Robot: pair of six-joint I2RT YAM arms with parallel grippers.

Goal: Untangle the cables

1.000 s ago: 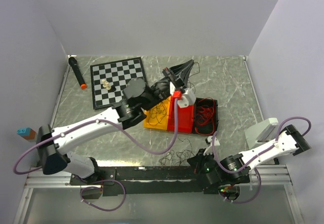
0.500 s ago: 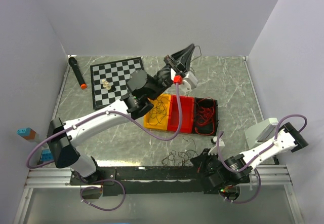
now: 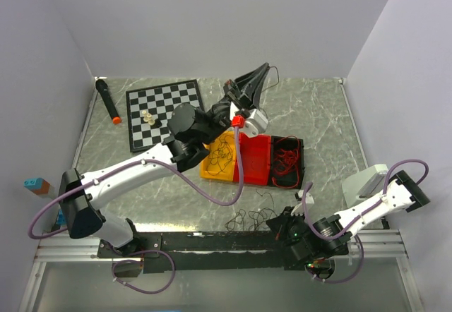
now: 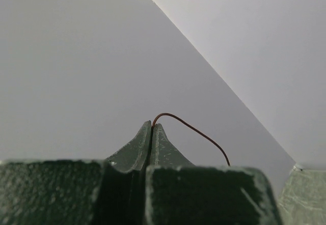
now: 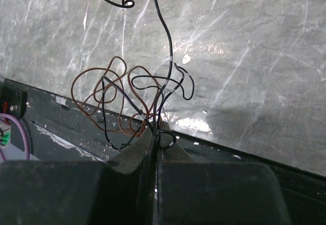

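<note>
Where the table (image 3: 325,114) meets its near edge, the cables (image 5: 133,100) sit in a small loose knot. It's hair-thin wire, some reddish-brown and some glossy black, curling in round loops that cross over one another, and one black length snakes away across the stone. The right gripper (image 5: 155,133) is down at that knot, jaws pressed together with wire pinched at the tips and a tiny black loop hooked just beside them.

Now look up. The left gripper (image 4: 153,125) is raised high over the far side, jaws tight together, and a single strand (image 4: 196,132) arcs out from between its tips, thin, brown and bent like a hook against the plain pale wall.

Between the two arms, three shallow plastic trays lie side by side, touching. The yellow tray (image 3: 209,171) holds scribbly black wires (image 3: 222,153), the red tray (image 3: 258,160) is in the middle, and the black tray (image 3: 299,146) holds a bundle of red wires (image 3: 286,158).

The tabletop is grey-green with white marble veining and a slight sheen. A dark rail (image 3: 212,241) runs along its near edge. Farther left lies a flat black-and-white chessboard (image 3: 169,104) with a couple of pale pieces (image 3: 147,118) on it. Beyond that, near the left wall, is a black microphone (image 3: 106,99) with an orange end.
</note>
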